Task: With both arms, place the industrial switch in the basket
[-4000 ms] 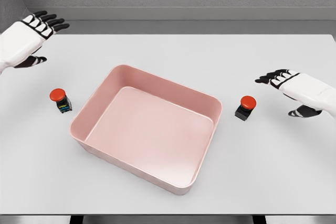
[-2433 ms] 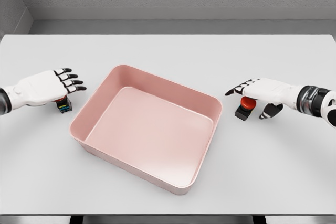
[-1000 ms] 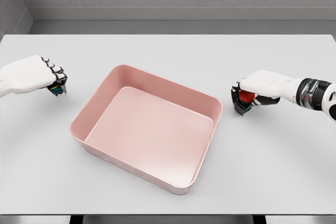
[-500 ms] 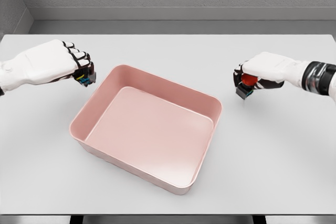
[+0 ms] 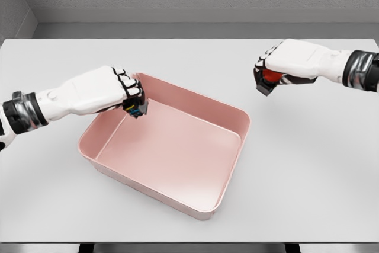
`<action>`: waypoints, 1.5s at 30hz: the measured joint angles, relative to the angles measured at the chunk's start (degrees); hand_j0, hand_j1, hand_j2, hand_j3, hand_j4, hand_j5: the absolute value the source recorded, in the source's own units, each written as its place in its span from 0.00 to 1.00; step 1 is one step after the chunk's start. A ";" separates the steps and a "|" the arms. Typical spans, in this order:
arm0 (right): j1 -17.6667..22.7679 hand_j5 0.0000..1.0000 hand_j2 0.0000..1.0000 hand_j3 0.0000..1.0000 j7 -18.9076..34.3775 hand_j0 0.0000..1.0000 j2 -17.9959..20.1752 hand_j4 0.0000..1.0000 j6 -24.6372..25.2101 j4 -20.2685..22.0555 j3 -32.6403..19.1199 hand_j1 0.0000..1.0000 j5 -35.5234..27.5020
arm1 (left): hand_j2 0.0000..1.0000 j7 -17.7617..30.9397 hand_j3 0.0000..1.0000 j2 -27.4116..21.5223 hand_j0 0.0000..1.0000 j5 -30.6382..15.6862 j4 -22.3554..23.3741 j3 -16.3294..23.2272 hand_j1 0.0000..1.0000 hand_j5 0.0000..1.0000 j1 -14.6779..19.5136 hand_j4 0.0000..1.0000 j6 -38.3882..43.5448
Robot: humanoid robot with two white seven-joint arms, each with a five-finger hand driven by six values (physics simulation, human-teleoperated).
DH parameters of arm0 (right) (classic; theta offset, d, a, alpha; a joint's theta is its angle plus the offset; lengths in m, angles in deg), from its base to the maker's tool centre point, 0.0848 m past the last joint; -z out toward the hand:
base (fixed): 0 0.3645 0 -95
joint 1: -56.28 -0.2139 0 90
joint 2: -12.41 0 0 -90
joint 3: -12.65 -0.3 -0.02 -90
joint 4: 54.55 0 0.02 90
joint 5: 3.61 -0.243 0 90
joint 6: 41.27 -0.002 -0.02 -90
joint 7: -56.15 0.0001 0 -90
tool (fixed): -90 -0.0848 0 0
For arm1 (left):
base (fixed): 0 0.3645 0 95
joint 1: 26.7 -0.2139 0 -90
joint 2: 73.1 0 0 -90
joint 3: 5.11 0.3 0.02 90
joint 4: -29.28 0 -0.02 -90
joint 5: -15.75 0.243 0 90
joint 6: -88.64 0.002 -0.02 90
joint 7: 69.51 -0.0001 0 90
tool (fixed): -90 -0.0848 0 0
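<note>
A pink basket (image 5: 235, 164) sits at the middle of the white table. My left hand (image 5: 121, 92) is shut on one industrial switch (image 5: 135, 109); only the switch's dark base with coloured terminals shows below the fingers. It hangs over the basket's left inner edge. My right hand (image 5: 279, 63) is shut on the other industrial switch (image 5: 267, 80), whose red button and black base peek out under the palm. That hand is raised above the table, up and to the right of the basket's far right corner.
The white table (image 5: 308, 164) extends around the basket on all sides. A grey wall runs behind the table's far edge.
The left hand has carried its switch right and down to over the basket's left edge. The right hand has lifted its switch higher and slightly left.
</note>
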 measured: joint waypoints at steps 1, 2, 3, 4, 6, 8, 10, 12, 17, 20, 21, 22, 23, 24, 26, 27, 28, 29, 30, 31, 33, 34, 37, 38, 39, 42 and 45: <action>-0.09 0.46 0.46 0.46 0.00 0.46 -0.35 0.46 -0.93 0.00 0.03 0.46 0.00 | 0.42 0.70 0.42 0.12 0.42 -0.09 -0.02 0.15 0.42 0.42 -0.17 0.42 -0.02; -0.09 0.46 0.46 0.46 0.00 0.46 -0.62 0.46 -1.66 0.00 0.05 0.46 -0.02 | 0.51 1.41 0.51 0.21 0.51 -0.11 -0.03 0.26 0.51 0.51 -0.18 0.51 -0.03; -0.26 0.46 0.46 0.46 0.00 0.46 -0.92 0.46 -2.31 0.00 0.08 0.46 0.00 | 0.62 1.96 0.62 0.27 0.62 -0.13 -0.04 0.36 0.62 0.62 -0.18 0.62 -0.04; -0.35 0.46 0.46 0.46 0.00 0.46 -1.26 0.46 -2.94 0.00 0.10 0.46 0.02 | 0.67 2.38 0.67 0.34 0.67 -0.08 -0.04 0.42 0.67 0.67 -0.26 0.67 -0.06; -0.97 0.46 0.46 0.46 0.00 0.46 -2.08 0.46 -4.14 0.00 0.21 0.46 -0.01 | 0.79 2.89 0.79 0.43 0.79 -0.04 -0.04 0.47 0.79 0.79 -0.35 0.79 -0.10; -1.67 0.46 0.46 0.46 0.04 0.46 -2.85 0.46 -4.84 0.01 0.32 0.46 -0.09 | 0.84 3.13 0.84 0.56 0.84 -0.08 -0.08 0.49 0.84 0.84 -0.18 0.84 -0.09; -2.28 0.46 0.46 0.46 0.03 0.46 -3.82 0.46 -5.21 0.00 0.49 0.46 -0.09 | 0.85 3.23 0.85 1.26 0.85 -0.12 -0.19 0.50 0.85 0.85 0.26 0.85 -0.09; -3.08 0.46 0.46 0.46 0.04 0.46 -4.89 0.46 -5.65 0.00 0.67 0.46 -0.09 | 0.87 3.24 0.87 1.60 0.87 -0.23 -0.28 0.45 0.87 0.87 0.88 0.87 -0.09; -3.43 0.46 0.46 0.46 0.03 0.46 -7.71 0.46 -7.68 0.00 0.89 0.46 -0.02 | 1.00 3.02 1.00 0.49 1.00 -2.06 -0.33 -0.51 1.00 1.00 2.29 1.00 -0.08; -4.39 0.47 0.47 0.47 0.03 0.47 -9.26 0.47 -9.67 0.00 1.72 0.47 0.02 | 1.00 2.94 1.00 -3.34 1.00 -5.09 -0.25 -2.07 1.00 1.00 2.02 1.00 -0.09; -4.48 0.47 0.47 0.47 0.04 0.47 -9.70 0.47 -10.53 0.00 2.06 0.47 0.04 | 1.00 2.92 1.00 -4.98 1.00 -6.22 -0.19 -2.58 1.00 1.00 1.76 1.00 -0.09; -4.57 0.47 0.47 0.47 0.03 0.47 -10.17 0.47 -11.37 0.00 2.49 0.47 0.03 | 1.00 2.91 1.00 -6.70 1.00 -7.35 -0.10 -3.17 1.00 1.00 1.49 1.00 -0.09; -4.57 0.47 0.47 0.47 0.04 0.47 -10.60 0.47 -12.19 0.00 3.04 0.47 0.06 | 1.00 2.90 1.00 -8.41 1.00 -8.33 0.02 -3.65 1.00 1.00 1.32 1.00 -0.09; -4.57 0.47 0.47 0.47 0.04 0.47 -11.01 0.47 -13.03 0.00 3.58 0.47 0.06 | 1.00 2.90 1.00 -9.97 1.00 -9.24 0.13 -4.03 1.00 1.00 0.97 1.00 -0.09; -4.57 0.48 0.48 0.48 0.04 0.48 -11.60 0.48 -15.11 0.00 4.48 0.48 0.12 | 1.00 2.86 1.00 -12.66 1.00 -10.62 0.60 -4.64 1.00 1.00 -0.52 1.00 -0.09; -4.57 0.48 0.48 0.48 0.05 0.48 -11.83 0.48 -16.19 0.00 4.96 0.48 0.13 | 1.00 2.85 1.00 -13.85 1.00 -11.15 0.87 -4.86 1.00 1.00 -1.49 1.00 -0.09; -4.48 0.48 0.48 0.48 0.05 0.48 -12.05 0.48 -16.96 0.00 5.44 0.48 0.11 | 1.00 2.85 1.00 -14.89 1.00 -11.89 1.37 -5.14 1.00 1.00 -2.28 1.00 -0.09; -4.48 0.48 0.48 0.48 0.05 0.48 -12.23 0.48 -17.52 0.00 5.83 0.48 0.12 | 1.00 2.86 1.00 -15.74 1.00 -12.85 2.25 -5.42 1.00 1.00 -2.55 1.00 -0.09; -4.48 0.48 0.48 0.48 0.05 0.48 -12.38 0.48 -17.92 0.00 6.28 0.48 0.14 | 1.00 2.90 1.00 -16.46 1.00 -13.76 3.30 -5.64 1.00 1.00 -3.07 1.00 -0.09; -4.48 0.48 0.48 0.48 0.04 0.48 -12.57 0.48 -18.20 0.00 6.98 0.48 0.16 | 1.00 2.97 1.00 -17.06 1.00 -14.37 4.14 -5.82 1.00 1.00 -3.78 1.00 -0.10; -4.48 0.48 0.48 0.48 0.06 0.48 -12.99 0.48 -18.58 0.00 8.16 0.48 0.20 | 1.00 3.11 1.00 -17.91 1.00 -15.16 5.24 -6.31 1.00 1.00 -4.66 1.00 -0.09; -4.48 0.48 0.48 0.48 0.05 0.48 -13.16 0.48 -18.67 0.00 8.54 0.48 0.18 | 1.00 3.19 1.00 -18.34 1.00 -15.38 5.56 -6.50 1.00 1.00 -5.19 1.00 -0.10; -4.48 0.86 0.86 0.86 0.03 0.86 -13.82 0.86 -18.81 0.00 9.57 0.86 0.16 | 1.00 3.33 1.00 -19.07 1.00 -15.58 6.08 -6.78 1.00 1.00 -5.71 1.00 -0.09; -4.48 0.99 0.99 0.99 0.02 0.99 -13.94 0.99 -18.84 0.00 9.77 0.99 0.15 | 1.00 3.35 1.00 -19.19 1.00 -15.58 6.16 -6.84 1.00 1.00 -5.89 1.00 -0.09; -4.48 1.00 1.00 1.00 0.01 1.00 -14.03 1.00 -18.85 0.00 9.91 1.00 0.14 | 1.00 3.36 1.00 -19.28 1.00 -15.59 6.21 -6.86 1.00 1.00 -5.89 1.00 -0.09; -4.48 1.00 1.00 1.00 0.01 1.00 -14.29 1.00 -18.86 0.00 10.14 1.00 0.12 | 1.00 3.38 1.00 -19.42 1.00 -15.62 6.32 -6.88 1.00 1.00 -5.89 1.00 -0.09; -4.48 1.00 1.00 1.00 0.00 1.00 -14.54 1.00 -18.87 0.00 10.21 1.00 0.11 | 1.00 3.40 1.00 -19.47 1.00 -15.67 6.34 -6.89 1.00 1.00 -5.89 1.00 -0.09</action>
